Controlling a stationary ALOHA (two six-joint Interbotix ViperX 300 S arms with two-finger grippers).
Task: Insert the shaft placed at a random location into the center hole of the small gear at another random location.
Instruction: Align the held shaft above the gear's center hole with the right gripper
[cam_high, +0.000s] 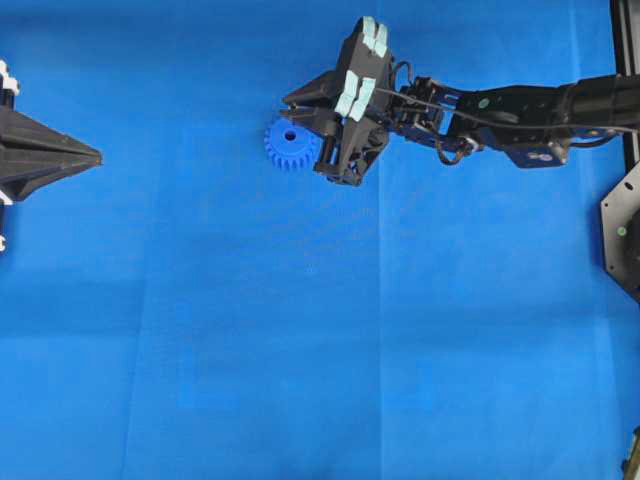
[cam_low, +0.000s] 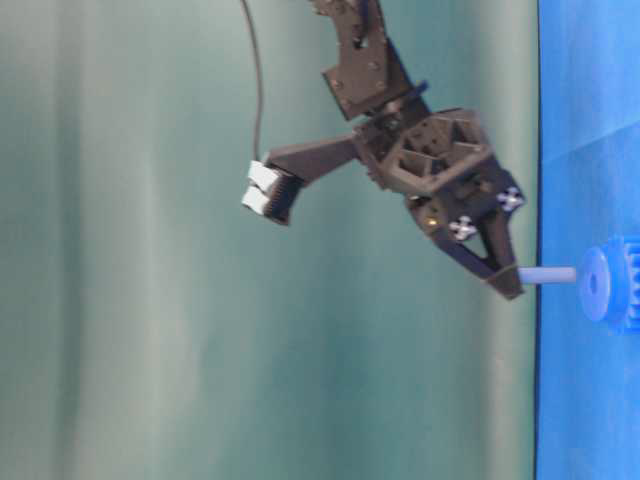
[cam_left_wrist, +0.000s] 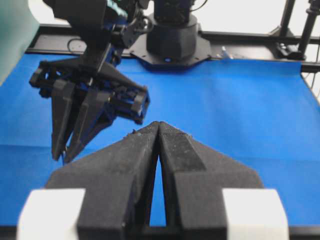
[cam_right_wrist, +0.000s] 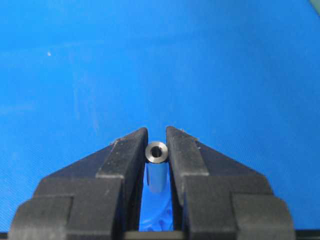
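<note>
Your right end effector (cam_right_wrist: 156, 145) is clamped on the shaft (cam_right_wrist: 156, 167), poised just above the gear (cam_high: 289, 144) at far centre of the counter (cam_high: 300, 350); any tilt or offset could jam it on the hole (cam_low: 592, 284) rim.

Bright, even light; blurred foregrounds
</note>
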